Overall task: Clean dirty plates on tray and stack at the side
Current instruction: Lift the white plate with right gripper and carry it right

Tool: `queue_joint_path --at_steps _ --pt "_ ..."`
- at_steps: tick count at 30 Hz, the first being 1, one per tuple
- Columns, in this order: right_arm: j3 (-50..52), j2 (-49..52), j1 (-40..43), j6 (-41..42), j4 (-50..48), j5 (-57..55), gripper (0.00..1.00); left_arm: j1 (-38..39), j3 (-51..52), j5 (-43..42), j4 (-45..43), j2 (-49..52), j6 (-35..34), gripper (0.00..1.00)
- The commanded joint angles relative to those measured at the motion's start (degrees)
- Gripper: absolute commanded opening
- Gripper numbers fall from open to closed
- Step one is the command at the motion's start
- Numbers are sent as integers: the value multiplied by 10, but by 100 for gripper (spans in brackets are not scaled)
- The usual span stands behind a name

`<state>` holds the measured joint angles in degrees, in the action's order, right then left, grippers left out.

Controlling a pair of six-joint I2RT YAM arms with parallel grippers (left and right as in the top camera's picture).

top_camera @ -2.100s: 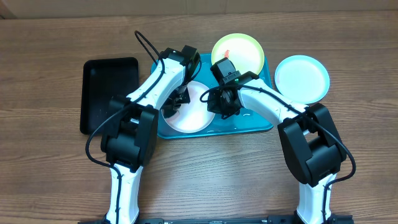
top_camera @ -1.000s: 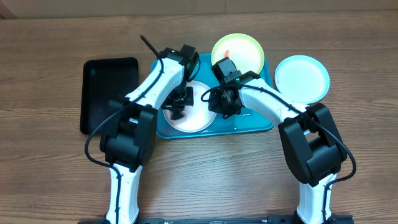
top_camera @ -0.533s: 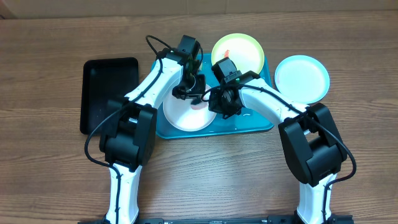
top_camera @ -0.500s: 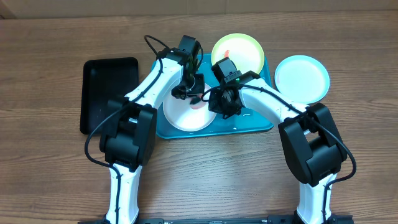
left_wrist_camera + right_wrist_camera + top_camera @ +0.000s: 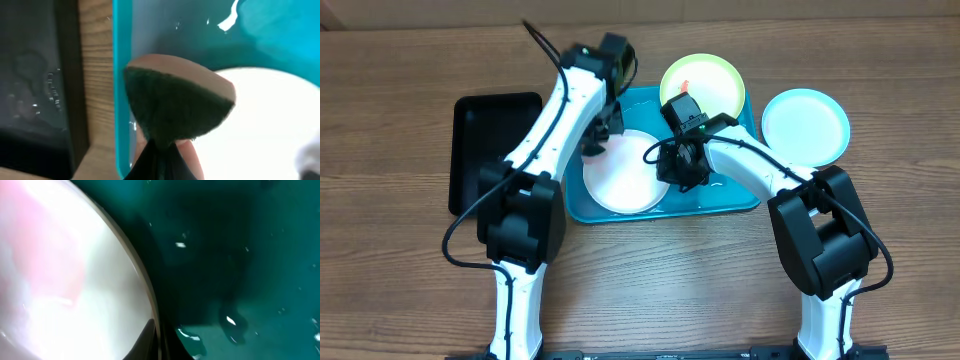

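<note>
While reaching over the large turquoise-blue rectangular plastic tray (image 5: 732, 196) with both arms, pinches a tan foam sponge with a dark green scouring face (image 5: 180, 105) in the narrowly set fingers of the left gripper (image 5: 595, 143). Holds that sponge over the tray's left rim and the left edge of the round white plastic plate (image 5: 625, 180). Rests the right gripper (image 5: 670, 170) low at this plate's right edge, beside a faint pink smear (image 5: 55, 255); cannot tell whether clamped on the rim or merely next to it. Has the white plate lying in the tray's left half, with water drops (image 5: 231, 321) on the bare floor to its right. Has the round yellow-green plastic plate (image 5: 710, 95), marked with a small red smear (image 5: 687, 85), at the tray's far right corner. Has the round light blue plastic plate (image 5: 807, 125) on the brown wooden table (image 5: 650, 280), just outside the tray's right end. Has a smaller black rectangular plastic tray (image 5: 490, 150) on the table left of the turquoise one.
</note>
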<state>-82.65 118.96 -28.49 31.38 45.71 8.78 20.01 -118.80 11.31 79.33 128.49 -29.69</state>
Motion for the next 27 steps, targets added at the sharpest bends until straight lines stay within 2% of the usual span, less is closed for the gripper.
queue_joint_path --at_steps 1,5,17,27 --pt "-20 -10 5 -45 28 -12 4 -2 -40 -13 27 2 20 4" --pt "-33 -57 5 -48 56 -49 4 -3 -38 -13 29 3 30 4" --pt "-33 -186 -12 -46 125 -293 4 -32 -38 -24 14 4 35 5" --pt "-33 -210 -94 -24 179 -583 4 -35 -38 -31 12 4 35 4"
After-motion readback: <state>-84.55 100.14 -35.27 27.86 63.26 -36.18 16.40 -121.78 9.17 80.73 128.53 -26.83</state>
